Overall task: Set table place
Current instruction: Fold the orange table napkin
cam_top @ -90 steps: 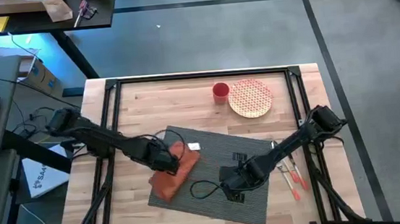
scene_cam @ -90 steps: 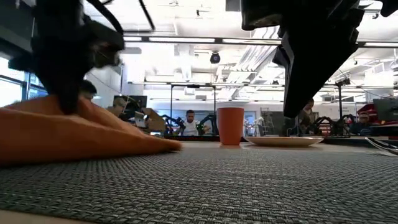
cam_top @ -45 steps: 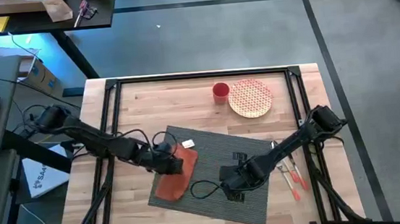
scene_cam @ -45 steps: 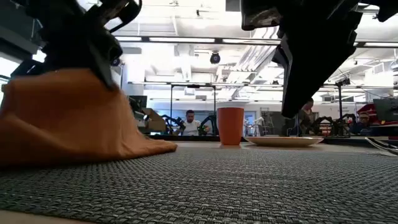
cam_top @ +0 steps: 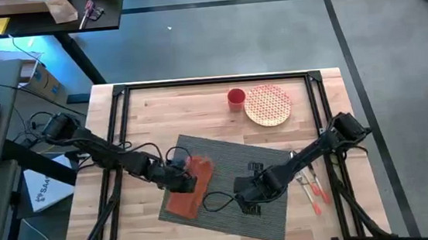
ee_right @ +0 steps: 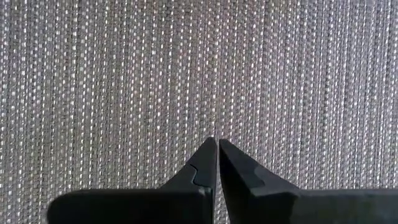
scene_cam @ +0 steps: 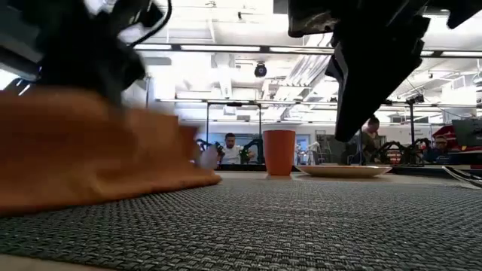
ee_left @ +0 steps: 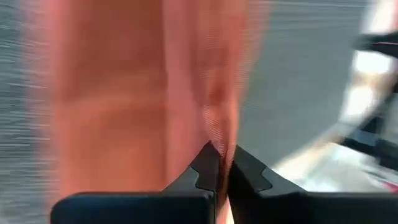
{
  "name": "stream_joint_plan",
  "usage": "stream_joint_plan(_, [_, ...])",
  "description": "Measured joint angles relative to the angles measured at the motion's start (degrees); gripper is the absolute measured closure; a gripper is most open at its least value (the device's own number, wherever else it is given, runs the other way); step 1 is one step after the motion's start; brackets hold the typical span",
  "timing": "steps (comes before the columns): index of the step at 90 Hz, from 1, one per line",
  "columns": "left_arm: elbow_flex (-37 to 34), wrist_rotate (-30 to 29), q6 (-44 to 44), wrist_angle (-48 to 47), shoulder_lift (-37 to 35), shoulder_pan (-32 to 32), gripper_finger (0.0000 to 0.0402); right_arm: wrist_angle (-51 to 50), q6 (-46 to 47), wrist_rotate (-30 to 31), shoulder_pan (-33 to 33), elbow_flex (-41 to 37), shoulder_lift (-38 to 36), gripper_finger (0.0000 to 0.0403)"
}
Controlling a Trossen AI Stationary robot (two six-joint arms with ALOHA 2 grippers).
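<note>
High view: the grey mat (cam_top: pixel 235 182) lies skewed on the near middle of the table (cam_top: pixel 167 112). The left gripper (cam_top: pixel 185 177) pinches the orange napkin (cam_top: pixel 186 196) at the mat's left edge. The right gripper (cam_top: pixel 246 201) sits low over the mat's near right part. A red cup (cam_top: pixel 236 97) and plate (cam_top: pixel 267 104) stand far right.

Low view: the napkin (scene_cam: pixel 83 150) rises at left, the cup (scene_cam: pixel 279 151) beyond.

Left wrist view: fingers (ee_left: pixel 208 163) clamp a napkin fold.

Right wrist view: fingertips (ee_right: pixel 210 155) meet, holding nothing, over the mat (ee_right: pixel 124 74).
</note>
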Motion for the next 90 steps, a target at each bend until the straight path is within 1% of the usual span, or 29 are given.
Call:
stream_joint_plan(10, [0.00,-0.78,0.39,-5.78,0.97,0.00,0.0400,0.02,-0.43,-0.14,-0.06,0.00,0.00,0.0403])
stream_joint_plan(19, [0.00,0.24,3.93,-6.92,1.77,0.02,0.0383,0.01,-0.44,-0.20,-0.06,0.00,0.00,0.0403])
stream_joint_plan(29, [0.02,3.59,7.32,-9.96,1.85,0.53,0.0341,0.02,-0.44,-0.25,-0.06,0.00,0.00,0.0403])
stream_joint_plan(38, [0.02,7.93,8.34,-15.87,0.65,1.06,0.0294,0.00,-0.44,-0.19,-0.07,0.00,0.00,0.0403])
stream_joint_plan(44, [0.02,9.60,8.33,-17.59,-0.85,1.36,0.0268,-0.02,-0.44,-0.17,-0.08,0.00,0.00,0.0403])
stream_joint_plan(48, [0.02,8.80,8.29,-17.14,-2.01,1.36,0.0256,-0.01,-0.44,-0.17,-0.06,0.00,0.00,0.0403])
stream_joint_plan(54, [0.08,5.10,7.05,-15.33,-3.16,1.31,0.0244,-0.04,-0.44,-0.17,-0.06,-0.02,0.00,0.0403])
stream_joint_plan(60, [0.11,1.12,6.81,-14.11,-3.12,1.53,0.0240,-0.02,-0.44,-0.19,-0.06,-0.04,0.00,0.0403])
stream_joint_plan(66, [0.11,-1.31,6.83,-13.83,-2.12,2.30,0.0240,-0.02,-0.46,-0.17,-0.08,-0.04,0.00,0.0403])
stream_joint_plan(80, [-0.58,-2.34,6.91,-9.92,2.03,4.50,0.0243,0.00,-1.49,-0.15,-0.06,-0.07,0.00,0.0403])
stream_joint_plan(90, [-1.18,-2.29,6.87,-5.32,6.11,5.55,0.0243,-0.04,-1.50,-0.14,-0.07,-0.07,0.00,0.0403])
